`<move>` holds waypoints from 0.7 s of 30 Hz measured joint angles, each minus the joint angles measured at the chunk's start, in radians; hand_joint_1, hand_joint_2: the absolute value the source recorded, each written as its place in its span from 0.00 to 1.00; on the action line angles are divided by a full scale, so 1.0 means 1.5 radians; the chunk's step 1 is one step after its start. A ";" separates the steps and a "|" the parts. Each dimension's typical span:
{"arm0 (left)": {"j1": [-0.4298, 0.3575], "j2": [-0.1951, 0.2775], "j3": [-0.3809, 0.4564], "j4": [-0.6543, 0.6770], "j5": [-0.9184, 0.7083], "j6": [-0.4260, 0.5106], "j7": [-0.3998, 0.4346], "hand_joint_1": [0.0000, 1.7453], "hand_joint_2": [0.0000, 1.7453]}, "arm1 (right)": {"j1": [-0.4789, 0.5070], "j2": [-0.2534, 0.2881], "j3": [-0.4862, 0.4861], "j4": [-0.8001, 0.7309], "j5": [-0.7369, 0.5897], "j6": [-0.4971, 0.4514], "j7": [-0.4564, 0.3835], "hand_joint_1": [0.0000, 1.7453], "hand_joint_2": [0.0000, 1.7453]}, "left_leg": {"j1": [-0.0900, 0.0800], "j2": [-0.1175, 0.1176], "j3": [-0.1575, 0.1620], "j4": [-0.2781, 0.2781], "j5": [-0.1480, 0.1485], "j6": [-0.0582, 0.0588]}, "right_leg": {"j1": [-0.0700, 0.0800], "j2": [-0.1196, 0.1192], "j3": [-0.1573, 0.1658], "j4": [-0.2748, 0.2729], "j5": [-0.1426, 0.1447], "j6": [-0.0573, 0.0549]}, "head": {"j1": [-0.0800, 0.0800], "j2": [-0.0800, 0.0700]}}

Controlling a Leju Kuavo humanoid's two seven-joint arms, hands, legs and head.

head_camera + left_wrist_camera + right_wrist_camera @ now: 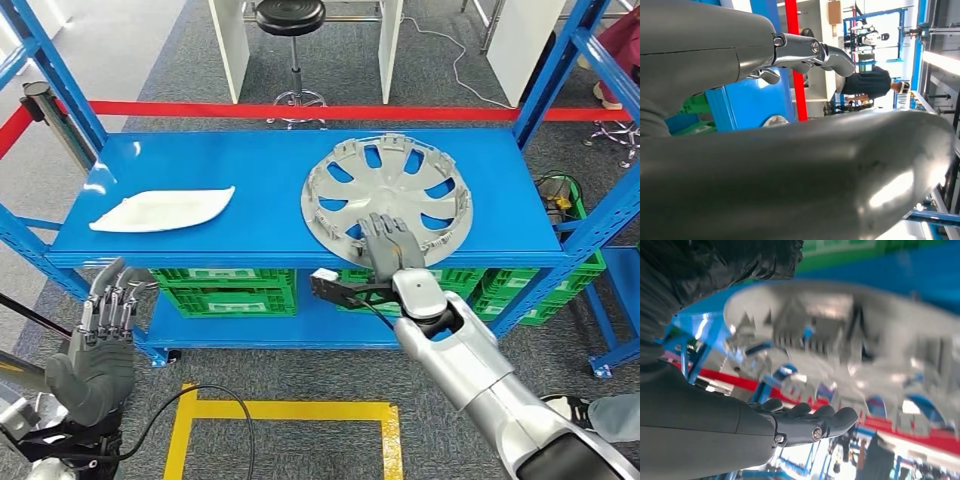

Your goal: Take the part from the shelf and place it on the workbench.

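A silver hubcap [392, 190] lies on the right half of the blue shelf board [264, 190]. My right hand [389, 245] reaches over its near rim, with straight fingers on top of the rim. In the right wrist view the hubcap's clipped rim [851, 340] sits between the dark thumb and the fingers [810, 422], with a gap to the fingers. My left hand [102, 340] is raised below the shelf's left end, fingers apart and holding nothing; it also looms large in the left wrist view [753, 150].
A flat white part [162, 210] lies on the shelf's left half. Green crates [226, 290] stand on the lower shelf board. Blue uprights frame both ends. A red barrier tape [302, 110] and a stool [290, 20] stand behind. Yellow floor marking [287, 410] lies in front.
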 joint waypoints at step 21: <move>0.008 0.000 0.004 -0.010 -0.002 0.005 0.000 0.00 0.00 | 0.049 -0.017 -0.031 0.041 0.097 -0.037 0.033 0.00 1.00 | 0.000 0.000 0.000 0.000 0.000 0.000 | 0.000 0.000 0.000 0.000 0.000 0.000 | 0.000 0.000</move>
